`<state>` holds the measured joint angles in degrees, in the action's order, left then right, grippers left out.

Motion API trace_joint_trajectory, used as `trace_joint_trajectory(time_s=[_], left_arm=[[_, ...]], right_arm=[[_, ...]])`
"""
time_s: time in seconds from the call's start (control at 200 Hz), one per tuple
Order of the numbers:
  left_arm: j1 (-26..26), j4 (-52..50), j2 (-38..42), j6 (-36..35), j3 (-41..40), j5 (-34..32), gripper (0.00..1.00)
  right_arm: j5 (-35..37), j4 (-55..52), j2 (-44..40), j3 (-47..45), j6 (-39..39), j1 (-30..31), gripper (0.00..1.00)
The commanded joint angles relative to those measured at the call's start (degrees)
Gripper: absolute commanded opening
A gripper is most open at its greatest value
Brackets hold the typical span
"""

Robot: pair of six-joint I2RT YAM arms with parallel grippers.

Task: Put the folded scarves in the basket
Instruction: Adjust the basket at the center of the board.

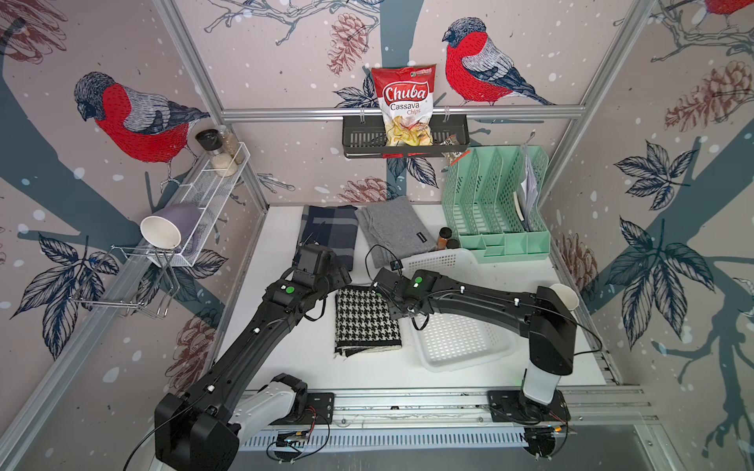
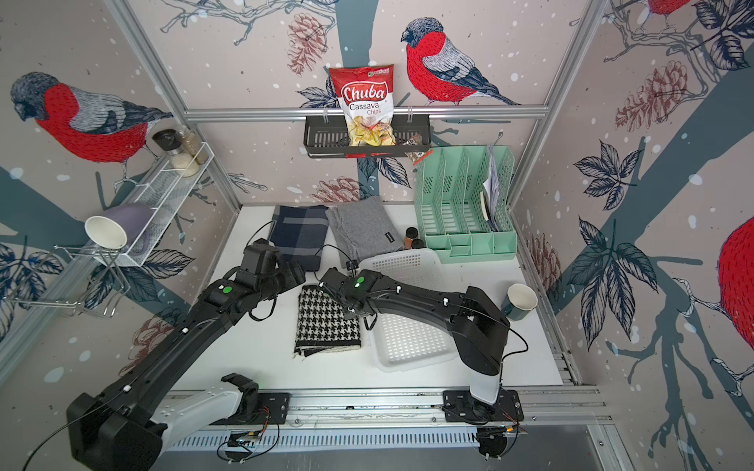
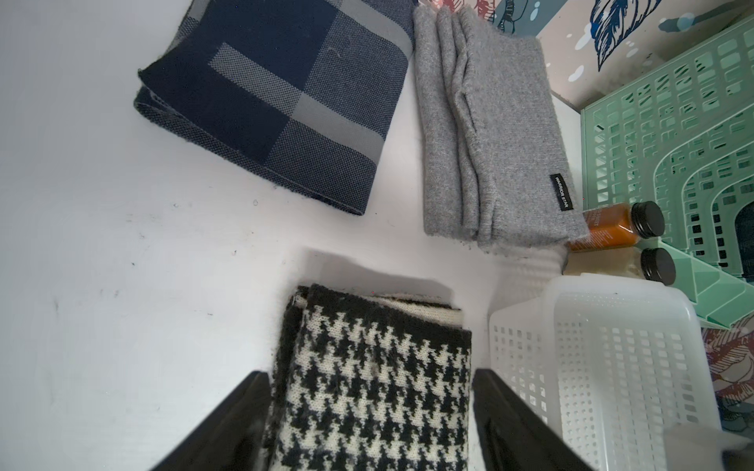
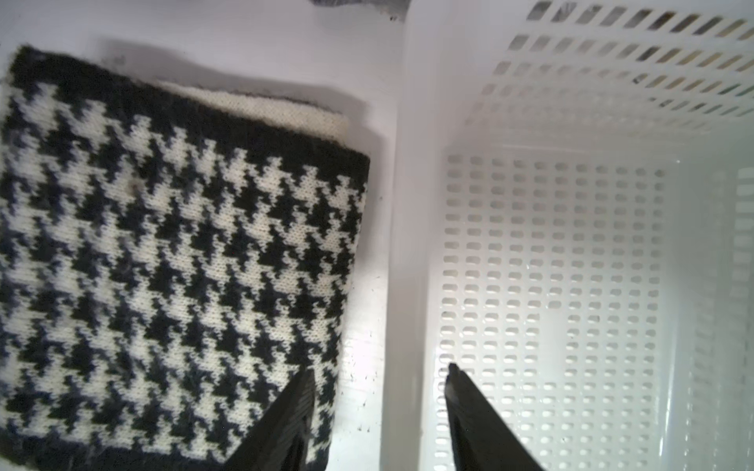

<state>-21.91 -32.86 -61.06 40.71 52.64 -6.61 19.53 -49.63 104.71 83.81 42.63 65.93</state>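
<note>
Black-and-white houndstooth knit is what I am after: the folded scarf [image 1: 367, 322] lies flat on the white surface [image 1: 285, 367], just beside the basket [image 1: 444, 261] and not in it. Its long edge runs along the basket's side.

Through the left wrist camera, the left hand [image 3: 371, 375] is spread wide with one finger on each side of the scarf's end. The fabric fills the gap between them; it is not clenched as far as I can see. Through the right wrist camera, the right hand [image 4: 379, 369] is parted too, with one finger over the scarf's edge and the other over the basket's perforated floor. The basket's rim lies between them and nothing is grasped.

For writing, the red-and-white bag [image 1: 406, 102] in the black rack [image 1: 359, 140] reads "Chuba Cassava Chips" in both top views. The grey scarf [image 3: 489, 134] carries a black tag reading "WARRIOR STAR", legible only from the left wrist. That view also shows the navy check scarf [image 3: 277, 102] and two dark-capped bottles [image 3: 612, 226], whose labels I cannot read. A top view shows a white-lined cup [image 2: 518, 301] clearly beside the right arm. Neither wrist view shows it.
</note>
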Motion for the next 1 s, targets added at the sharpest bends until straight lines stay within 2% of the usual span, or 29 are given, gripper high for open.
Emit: trace_joint_trajectory(time_s=[0.0,0.32,0.55,0.74,0.995], left_arm=[[-0.2,-1.7,0.5,0.6,1.1,-2.3,0.82],[-0.2,-1.8,3.5,0.8,0.5,-3.8,0.82],[-0.2,-1.9,4.2,1.5,0.4,-3.6,0.81],[-0.2,-1.8,6.0,1.7,0.2,-4.0,0.81],[-0.2,-2.3,7.7,2.2,-0.5,-4.4,0.81]], right_arm=[[1.3,-2.1,1.7,0.3,2.7,1.1,0.54],[4.9,-2.2,3.8,-0.7,7.0,1.3,0.39],[6.4,-2.4,5.0,-0.6,9.4,1.1,0.24],[6.1,-2.9,5.5,0.4,11.5,0.4,0.00],[6.7,-8.9,5.1,7.2,20.1,0.3,0.00]])
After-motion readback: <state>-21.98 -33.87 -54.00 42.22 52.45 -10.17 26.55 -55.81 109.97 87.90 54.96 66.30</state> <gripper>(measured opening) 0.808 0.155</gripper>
